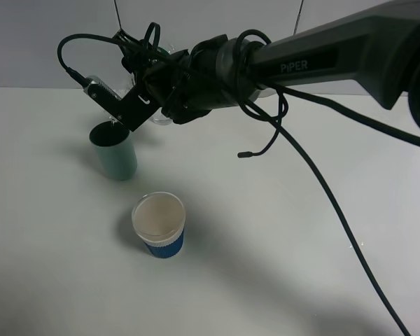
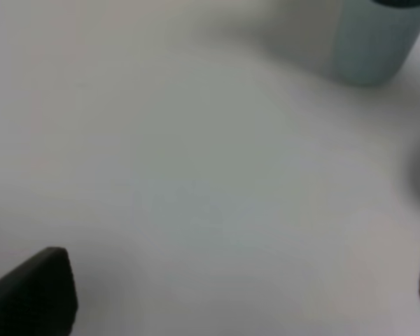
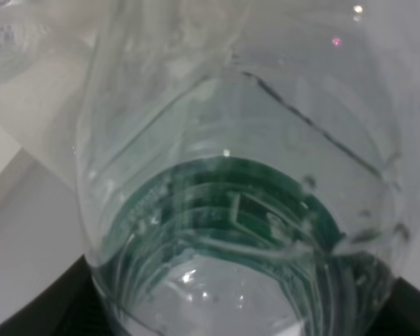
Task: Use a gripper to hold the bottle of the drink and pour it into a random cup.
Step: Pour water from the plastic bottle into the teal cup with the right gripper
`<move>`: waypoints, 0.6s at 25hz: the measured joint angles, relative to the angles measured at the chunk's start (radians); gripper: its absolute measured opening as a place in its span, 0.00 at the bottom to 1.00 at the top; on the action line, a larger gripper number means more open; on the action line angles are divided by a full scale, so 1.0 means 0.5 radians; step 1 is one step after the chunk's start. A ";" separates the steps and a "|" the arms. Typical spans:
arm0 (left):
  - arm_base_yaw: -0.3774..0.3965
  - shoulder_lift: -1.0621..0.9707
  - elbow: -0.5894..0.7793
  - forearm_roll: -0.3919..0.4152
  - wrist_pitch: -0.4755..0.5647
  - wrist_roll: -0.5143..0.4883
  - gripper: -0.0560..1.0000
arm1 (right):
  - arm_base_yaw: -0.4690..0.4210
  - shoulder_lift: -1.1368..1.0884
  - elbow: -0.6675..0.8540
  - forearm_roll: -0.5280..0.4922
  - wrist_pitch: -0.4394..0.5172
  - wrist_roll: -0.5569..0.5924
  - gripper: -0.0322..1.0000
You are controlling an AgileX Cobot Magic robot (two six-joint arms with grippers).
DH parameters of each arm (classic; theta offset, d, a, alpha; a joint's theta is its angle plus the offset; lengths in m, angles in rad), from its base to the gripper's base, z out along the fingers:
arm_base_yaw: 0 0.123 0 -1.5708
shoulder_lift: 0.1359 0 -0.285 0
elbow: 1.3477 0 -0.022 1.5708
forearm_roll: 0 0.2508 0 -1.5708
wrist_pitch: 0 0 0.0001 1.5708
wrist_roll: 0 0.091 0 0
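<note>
My right gripper [image 1: 141, 98] reaches across to the far left and is shut on the bottle of the drink [image 1: 159, 117], which it holds tilted above the open mouth of a teal cup [image 1: 116, 155]. The gripper and cables hide most of the bottle. In the right wrist view the clear bottle [image 3: 231, 175] fills the frame, with clear liquid and its dark green label showing through, and dark fingers [image 3: 35, 308] at its sides. A blue cup with a white rim [image 1: 159, 224] stands nearer the front. My left gripper [image 2: 231, 294] is open and empty over bare table; the teal cup [image 2: 374, 38] stands ahead of it.
Black cables [image 1: 315, 175] hang from the right arm [image 1: 322, 59] and trail across the right side of the white table [image 1: 280, 266]. A pale wall [image 1: 42, 35] runs along the back edge.
</note>
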 joint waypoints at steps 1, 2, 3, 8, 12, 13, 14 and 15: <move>0.000 0.000 0.000 0.000 0.000 0.000 0.99 | 0.000 0.000 0.000 0.000 0.000 0.032 0.59; 0.000 0.000 0.000 0.000 0.000 0.000 0.99 | 0.000 0.000 0.000 0.000 0.000 0.076 0.59; 0.000 0.000 0.000 0.000 0.000 0.000 0.99 | 0.000 0.000 0.000 0.000 0.000 0.114 0.59; 0.000 0.000 0.000 0.000 0.000 0.000 0.99 | 0.000 0.000 0.000 0.022 0.000 0.509 0.59; 0.000 0.000 0.000 0.000 0.000 0.000 0.99 | 0.000 0.000 0.000 0.052 0.000 1.023 0.59; 0.000 0.000 0.000 0.000 0.000 0.000 0.99 | 0.000 0.000 0.000 0.056 0.000 1.166 0.59; 0.000 0.000 0.000 0.000 0.000 0.000 0.99 | 0.000 0.000 0.000 0.057 0.000 1.283 0.59; 0.000 0.000 0.000 0.000 0.000 0.000 0.99 | 0.000 0.000 0.000 0.058 0.000 1.421 0.59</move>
